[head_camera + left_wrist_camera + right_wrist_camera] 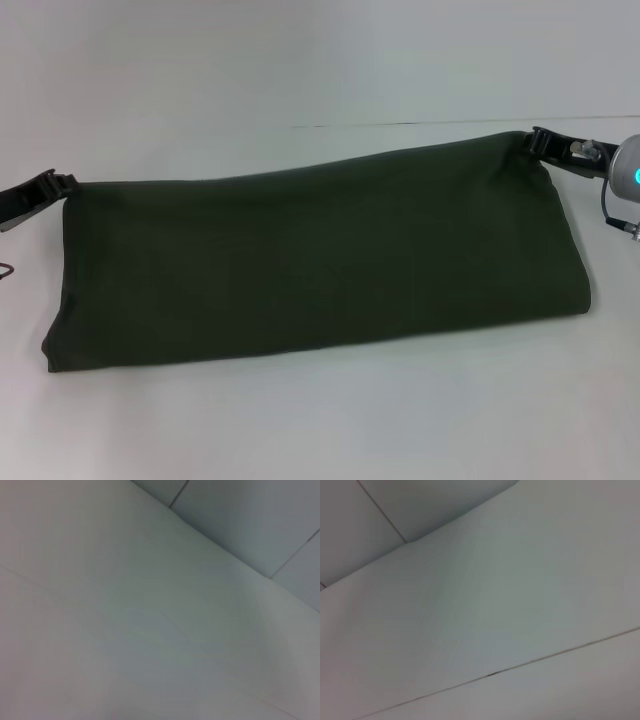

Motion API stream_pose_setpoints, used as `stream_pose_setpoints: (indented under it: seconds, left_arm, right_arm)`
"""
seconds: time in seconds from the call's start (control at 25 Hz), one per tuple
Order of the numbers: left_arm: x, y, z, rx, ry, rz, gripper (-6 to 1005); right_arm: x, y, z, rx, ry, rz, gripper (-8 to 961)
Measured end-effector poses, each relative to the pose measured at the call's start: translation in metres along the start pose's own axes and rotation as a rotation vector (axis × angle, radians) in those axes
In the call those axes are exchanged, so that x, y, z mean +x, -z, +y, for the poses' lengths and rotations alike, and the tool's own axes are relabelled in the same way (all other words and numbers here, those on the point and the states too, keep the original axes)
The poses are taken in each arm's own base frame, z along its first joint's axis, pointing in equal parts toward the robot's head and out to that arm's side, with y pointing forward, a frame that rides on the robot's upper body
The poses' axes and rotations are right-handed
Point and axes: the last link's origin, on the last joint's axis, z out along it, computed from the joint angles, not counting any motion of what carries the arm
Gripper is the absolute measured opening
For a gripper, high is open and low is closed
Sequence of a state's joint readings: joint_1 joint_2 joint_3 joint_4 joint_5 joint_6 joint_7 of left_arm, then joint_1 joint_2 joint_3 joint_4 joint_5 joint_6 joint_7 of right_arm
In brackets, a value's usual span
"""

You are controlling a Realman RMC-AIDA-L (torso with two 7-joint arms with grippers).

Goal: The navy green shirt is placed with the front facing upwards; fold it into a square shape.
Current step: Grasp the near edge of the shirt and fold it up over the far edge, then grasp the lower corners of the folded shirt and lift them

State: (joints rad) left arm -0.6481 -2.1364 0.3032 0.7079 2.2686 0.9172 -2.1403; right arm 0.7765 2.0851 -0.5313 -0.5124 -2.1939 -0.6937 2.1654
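The shirt [315, 255] lies across the middle of the white table [320, 420] as a long dark green band, already doubled over lengthwise; no lettering, collar or sleeves show on its upper face. The nearer long edge looks like a rounded fold, and the far long edge runs straight between the two arms.

The left gripper [55, 186] sits at the shirt's far left corner, and the right gripper [540, 143] at its far right corner. Both come in low from the outer sides, forearms nearly level with the table, jaws pointing inward toward the cloth. Each seems to meet its corner, and the jaws are still closed on the fabric. The wrist cameras show only bare white surface and give nothing on this.

My reading is that a lengthwise fold has just been laid down, or is at its very end, with the far edge stretched taut between the two corners. The band is much too long to count as a square, so the work is perhaps halfway. The next move would call for freeing these corners, then taking one short end and carrying it over toward the other, keeping the edges lined up so the layers underneath do not slide or bunch.
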Motion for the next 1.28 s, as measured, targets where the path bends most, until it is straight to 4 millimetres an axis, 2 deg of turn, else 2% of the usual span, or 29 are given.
stream_pose_setpoints:
  seconds: [0.48,0.68,0.8,1.12,1.24,1.28]
  left_arm:
    - [-0.004,-0.006,0.002,0.024,0.022,0.048,32]
    - [-0.007,-0.007,0.001,0.016,0.049,0.064,202]
    - [-0.008,-0.006,0.000,0.008,0.058,0.065,323]
    - [-0.013,0.007,0.011,-0.153,0.006,0.072,375]
    - [-0.014,0.015,0.014,-0.218,0.007,0.074,395]
    - [-0.013,0.019,0.014,-0.235,0.017,0.068,429]
  right_arm:
    - [0.002,-0.002,0.000,-0.005,-0.001,-0.036,179]
    - [0.003,-0.001,-0.002,-0.015,-0.024,-0.058,187]
    - [0.003,0.002,-0.006,-0.020,-0.064,-0.080,306]
    - [-0.002,0.014,-0.022,-0.018,-0.133,-0.141,675]
    - [-0.007,0.023,-0.030,-0.042,-0.171,-0.183,782]
    - [-0.009,0.028,-0.033,-0.063,-0.181,-0.195,818]
